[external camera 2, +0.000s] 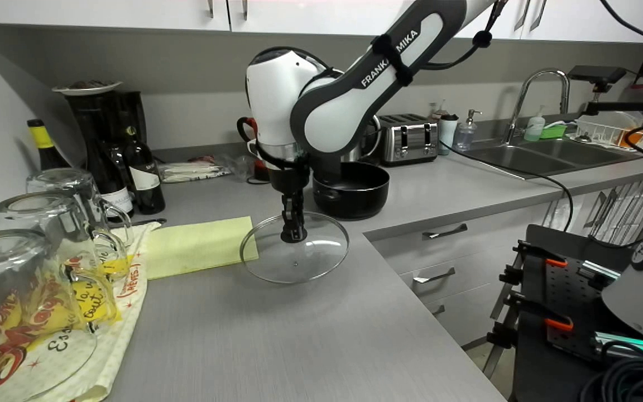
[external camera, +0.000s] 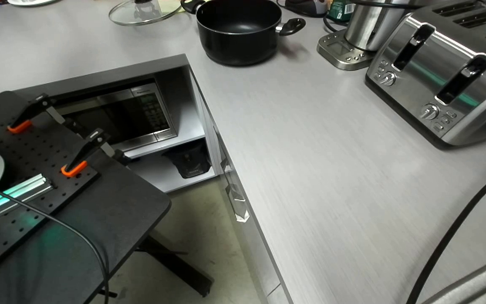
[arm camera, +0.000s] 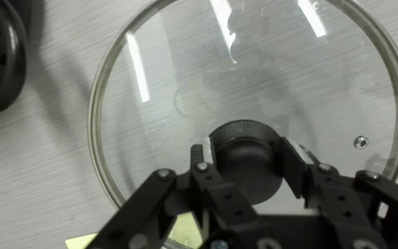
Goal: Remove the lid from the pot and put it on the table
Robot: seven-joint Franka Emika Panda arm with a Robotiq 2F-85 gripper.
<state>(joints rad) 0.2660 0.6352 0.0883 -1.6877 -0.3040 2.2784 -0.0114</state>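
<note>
- Presently, in an exterior view: one black pot (external camera: 238,46), uncovered, on the table (external camera: 310,156); one glass lid (external camera: 139,16), off the pot and near it, cut by the frame edge.
- In an exterior view: your gripper (external camera 2: 293,228) at the lid's centre; lid over the table, its edge overlapping a yellow cloth (external camera 2: 193,248). Whether the rim touches down, you cannot tell.
- In the wrist view: one dark knob (arm camera: 247,169), pinched between your fingers (arm camera: 292,169); one pot handle (arm camera: 16,62), apart from the rim.
- Step in hand, as judged: set-down; removal done.
- Next move, as judged: ease the lid level onto the table if a gap remains, part the fingers, rise straight off the knob.
</note>
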